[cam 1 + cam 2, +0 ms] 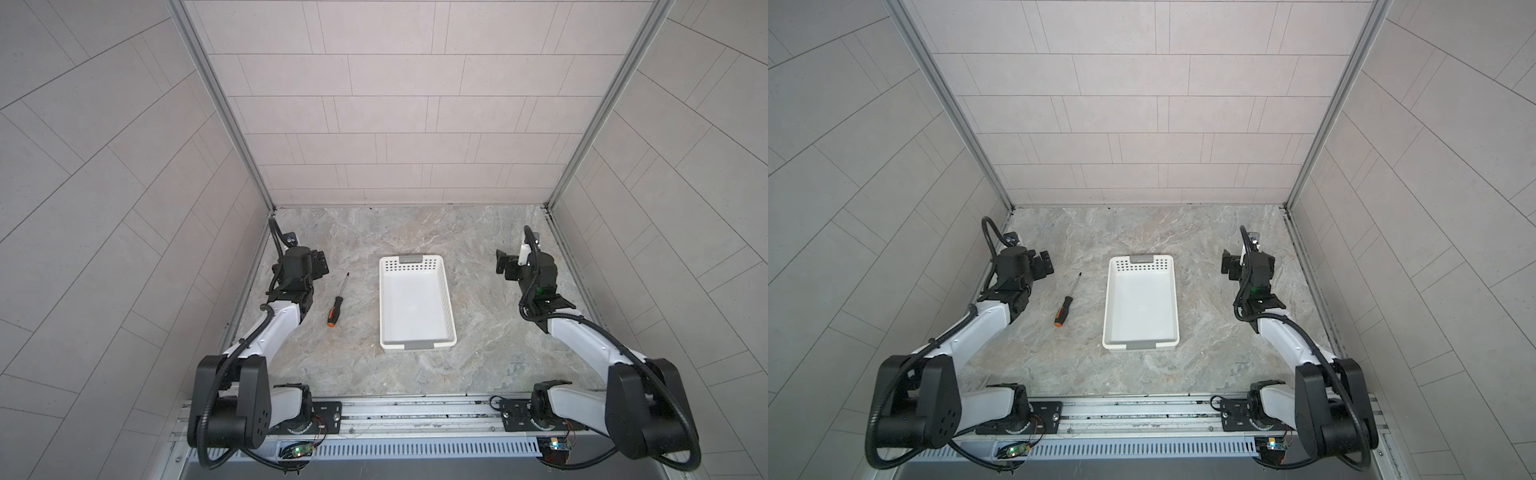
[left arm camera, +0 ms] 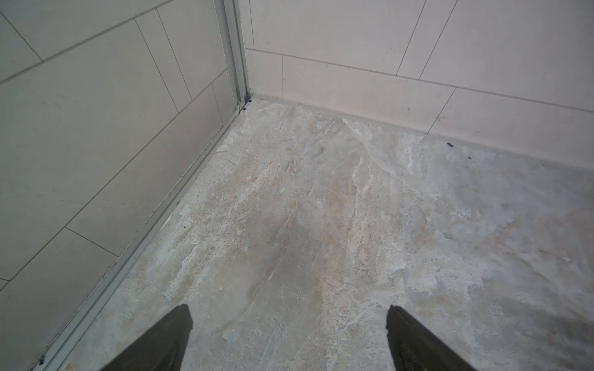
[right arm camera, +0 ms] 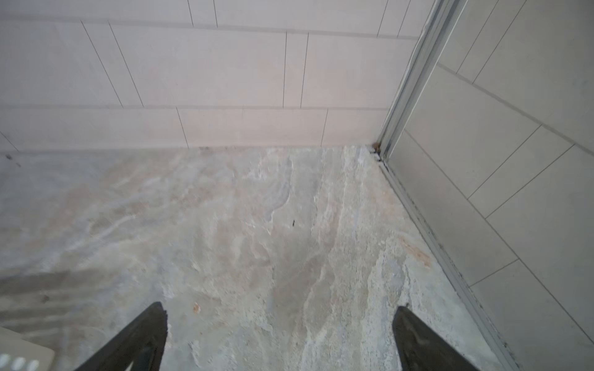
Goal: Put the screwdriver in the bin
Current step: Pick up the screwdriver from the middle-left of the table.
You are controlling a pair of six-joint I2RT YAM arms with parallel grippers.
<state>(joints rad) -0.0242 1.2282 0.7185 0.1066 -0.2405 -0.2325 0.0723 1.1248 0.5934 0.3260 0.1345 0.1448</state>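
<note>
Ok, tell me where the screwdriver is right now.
In both top views the screwdriver lies flat on the table on the robot's left, between the left arm and the bin, touching neither.

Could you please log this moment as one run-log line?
screwdriver: lying beside bin; bin: empty; left tool: open; right tool: open

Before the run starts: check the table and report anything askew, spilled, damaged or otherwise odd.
Nothing stands out. The slim black-handled screwdriver with an orange cap lies flat on the marbled tabletop, apart from the shallow white perforated plastic bin, which sits upright and empty. A few dark specks lie by the back wall.
</note>
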